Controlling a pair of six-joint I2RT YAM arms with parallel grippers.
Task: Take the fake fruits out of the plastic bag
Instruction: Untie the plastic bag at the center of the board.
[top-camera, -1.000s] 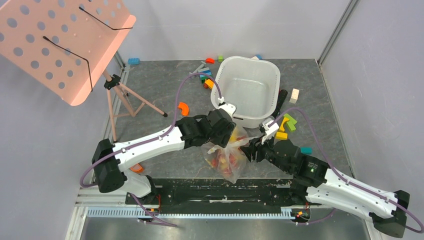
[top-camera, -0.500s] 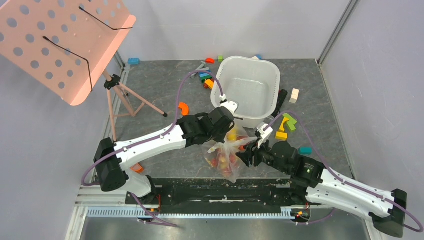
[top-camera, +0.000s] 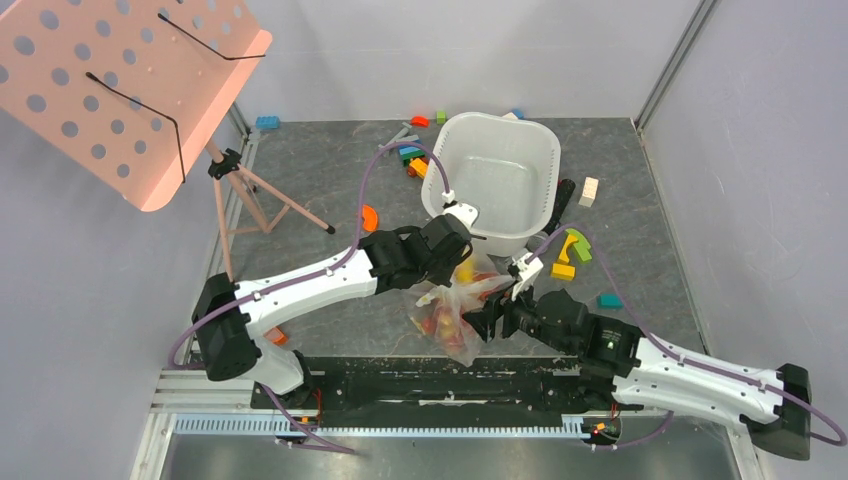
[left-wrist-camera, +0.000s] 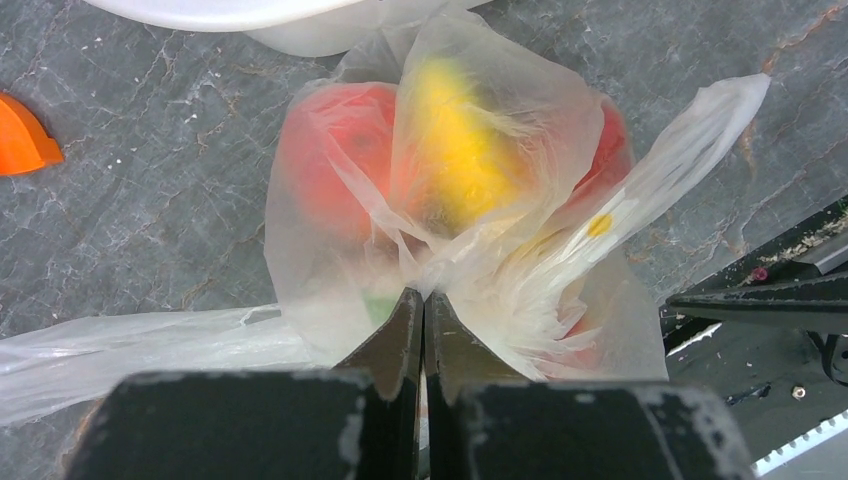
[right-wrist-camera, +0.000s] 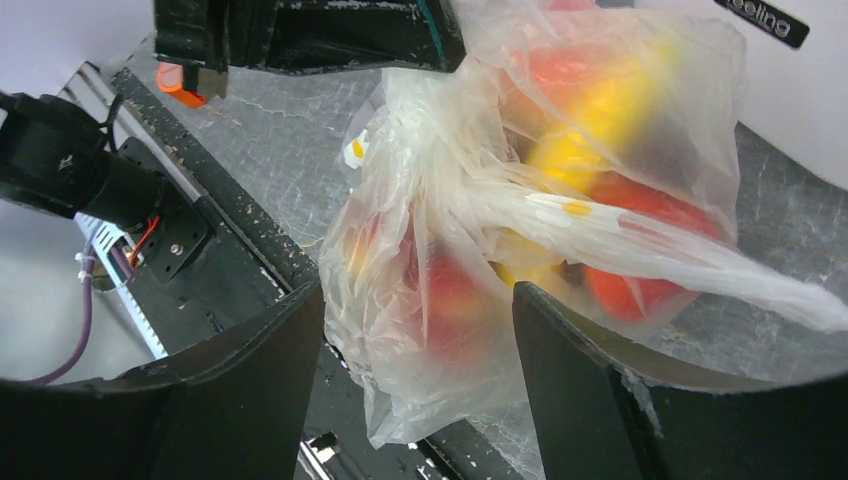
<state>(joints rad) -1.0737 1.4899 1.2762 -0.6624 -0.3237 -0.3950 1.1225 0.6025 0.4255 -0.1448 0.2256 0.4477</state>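
My left gripper (left-wrist-camera: 424, 300) is pinched shut on a gathered fold of the plastic bag (left-wrist-camera: 345, 265), with film bunched at the fingertips. It has barely shifted over the last second. In the top view the bag (top-camera: 452, 315) lies on the desk (top-camera: 320, 180) at 6 o'clock from the white basin (top-camera: 495, 116), just as before. The fake fruits (left-wrist-camera: 458, 150) are all inside it, yellow at 12 o'clock from my left fingertips and red at 10 o'clock. My right gripper (right-wrist-camera: 420, 300) has slid in from 1 o'clock since a second ago. It is now right at the bag (right-wrist-camera: 450, 200), jaws spread wide on either side of its lower bulge and not closed on it. Red and yellow fruit show through the film at 1 o'clock.
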